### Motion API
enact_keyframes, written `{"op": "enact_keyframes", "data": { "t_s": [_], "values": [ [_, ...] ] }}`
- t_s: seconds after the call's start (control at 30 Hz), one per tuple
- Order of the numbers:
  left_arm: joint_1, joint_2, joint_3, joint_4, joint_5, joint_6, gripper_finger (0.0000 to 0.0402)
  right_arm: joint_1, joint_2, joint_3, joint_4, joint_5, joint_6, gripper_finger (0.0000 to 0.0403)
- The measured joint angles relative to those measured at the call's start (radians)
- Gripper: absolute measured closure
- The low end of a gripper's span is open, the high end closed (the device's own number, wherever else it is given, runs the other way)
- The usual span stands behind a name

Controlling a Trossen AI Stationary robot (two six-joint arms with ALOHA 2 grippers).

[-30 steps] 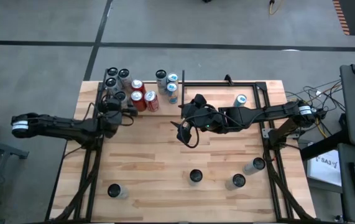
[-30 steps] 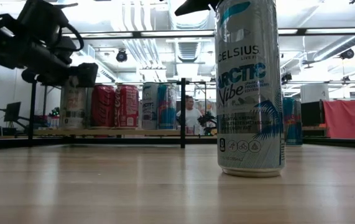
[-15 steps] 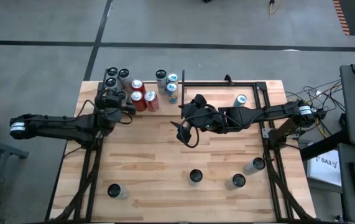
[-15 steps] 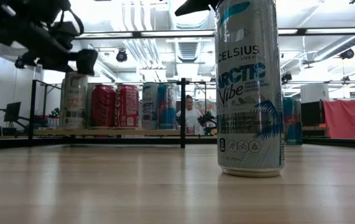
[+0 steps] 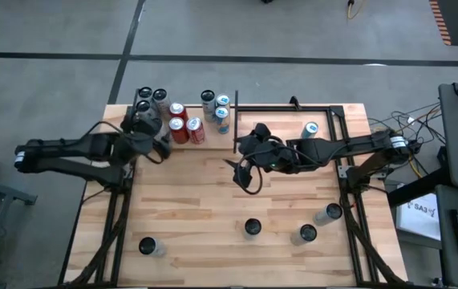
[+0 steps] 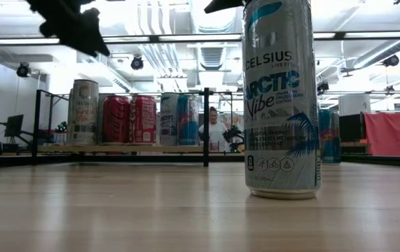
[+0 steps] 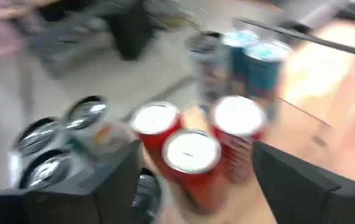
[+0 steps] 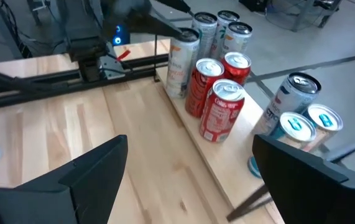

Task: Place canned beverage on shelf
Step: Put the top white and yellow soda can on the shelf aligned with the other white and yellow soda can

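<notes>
The left gripper (image 5: 153, 138), open and empty, is seen above the shelf (image 5: 182, 144) beside the red cans (image 5: 185, 128). The right gripper (image 5: 243, 164) hangs open mid-desk. Next, a loose can (image 5: 252, 228) must likely be fetched.

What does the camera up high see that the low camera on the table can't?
Only the high view shows both arms whole, the right gripper mid-table, and four cans along the table's near edge seen from above. Only the low view shows a big Celsius can's label and a person in the room behind. Both show the red cans on the shelf.
</notes>
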Motion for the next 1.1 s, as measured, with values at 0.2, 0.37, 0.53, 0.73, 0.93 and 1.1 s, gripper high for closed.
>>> {"op": "enact_keyframes", "data": {
  "t_s": [0.2,0.37,0.53,0.73,0.93,1.1],
  "values": [
    [0.010,0.061,0.212,-0.251,0.264,0.196,0.0206,0.013,-0.057,0.000,-0.131,-0.007,0.036,0.0069],
    [0.047,0.123,0.364,-0.508,0.290,0.217,0.0303,0.012,-0.088,0.000,-0.229,-0.007,0.103,0.0082],
    [0.126,0.161,0.434,-0.639,0.324,0.210,0.0392,0.012,-0.089,0.000,-0.248,-0.007,0.106,0.0110],
    [0.242,0.185,0.405,-0.630,0.434,0.319,0.0396,0.012,-0.088,0.000,-0.248,-0.007,0.102,0.0166],
    [0.352,0.237,0.358,-0.588,0.456,0.424,0.0401,0.012,-0.087,0.000,-0.248,-0.007,0.102,0.0236],
    [0.405,0.268,0.355,-0.574,0.463,0.478,0.0401,0.012,-0.087,0.000,-0.248,-0.007,0.101,0.0293]
  ]
}}
